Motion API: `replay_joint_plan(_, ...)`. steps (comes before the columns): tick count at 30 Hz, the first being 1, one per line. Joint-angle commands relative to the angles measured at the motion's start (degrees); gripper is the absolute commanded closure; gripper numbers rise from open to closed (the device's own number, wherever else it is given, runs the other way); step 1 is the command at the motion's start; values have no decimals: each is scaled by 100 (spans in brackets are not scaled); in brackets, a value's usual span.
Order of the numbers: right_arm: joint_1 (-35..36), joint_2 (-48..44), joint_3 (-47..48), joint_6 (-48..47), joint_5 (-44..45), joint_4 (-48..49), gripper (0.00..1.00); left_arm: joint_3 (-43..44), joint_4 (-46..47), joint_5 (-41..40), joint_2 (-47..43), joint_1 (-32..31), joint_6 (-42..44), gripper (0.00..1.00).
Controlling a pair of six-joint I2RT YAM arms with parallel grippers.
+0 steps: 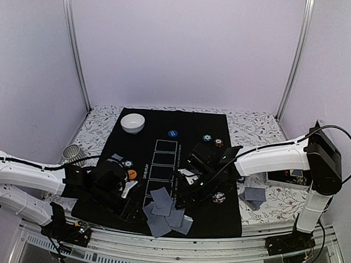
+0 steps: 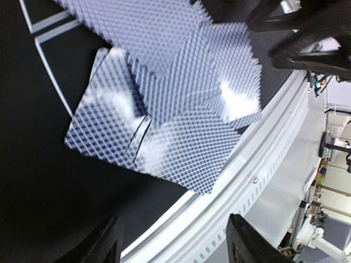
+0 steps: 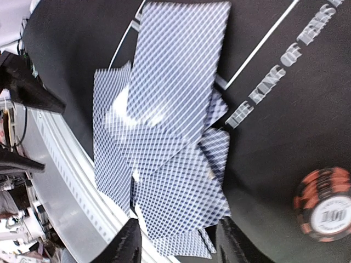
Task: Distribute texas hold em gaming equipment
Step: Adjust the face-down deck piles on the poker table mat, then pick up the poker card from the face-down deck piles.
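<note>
A loose pile of grey-blue-backed playing cards [image 1: 165, 212] lies fanned out at the mat's near edge, also seen in the left wrist view [image 2: 164, 93] and the right wrist view [image 3: 164, 137]. My left gripper [image 1: 124, 200] hovers left of the pile, open [image 2: 173, 246] over the mat's edge and the white rail. My right gripper [image 1: 186, 187] hangs just above the pile's right side, open [image 3: 178, 246], with card corners showing between its fingers below. A red chip [image 1: 218, 197] [image 3: 323, 203] lies right of the pile. Teal [image 1: 206, 138] and red-brown [image 1: 219, 142] chips, a blue disc [image 1: 173, 133] and an orange disc [image 1: 132, 174] sit further back.
A white bowl [image 1: 132, 122] stands at the back left of the black mat [image 1: 230, 221]. A ribbed grey cup [image 1: 72, 153] sits off the mat on the left. More cards [image 1: 254, 195] lie on the floral cloth at the right. The white rail [image 2: 263, 164] runs along the near edge.
</note>
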Motion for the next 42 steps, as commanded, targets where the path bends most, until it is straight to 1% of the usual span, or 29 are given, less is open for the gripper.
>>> replay_joint_plan(1, 94, 48, -128, 64, 78, -117, 49, -147, 523, 104, 328, -248, -338, 32)
replay_joint_plan(6, 138, 100, -288, 114, 108, -135, 48, -92, 873, 83, 820, -338, -177, 32)
replay_joint_plan(11, 208, 316, -299, 118, -188, 159, 51, -120, 1306, 106, 1017, -338, -72, 37)
replay_joint_plan(15, 205, 505, -157, 94, -318, 274, 52, -135, 1574, 185, 1301, -336, -15, 40)
replay_joint_plan(17, 208, 547, -129, 80, -534, 439, 52, -156, 1737, 239, 1406, -336, -16, 42)
replay_joint_plan(22, 208, 573, -121, 157, -985, 881, 54, -135, 1910, 184, 1420, -340, 57, 42)
replay_joint_plan(27, 208, 666, -128, 340, -1423, 1359, 54, -107, 2273, 183, 1404, -336, 110, 43)
replay_joint_plan(32, 204, 687, -102, 416, -1485, 1511, 55, -88, 2441, 225, 1617, -340, 124, 48)
replay_joint_plan(37, 208, 730, -94, 490, -1482, 1603, 62, -58, 2633, 276, 1780, -337, 73, 51)
replay_joint_plan(40, 208, 691, -122, 500, -1433, 1622, 64, -53, 2570, 141, 1739, -336, 93, 53)
replay_joint_plan(42, 208, 669, -177, 517, -1361, 1619, 69, -55, 2475, 47, 1706, -340, 106, 53)
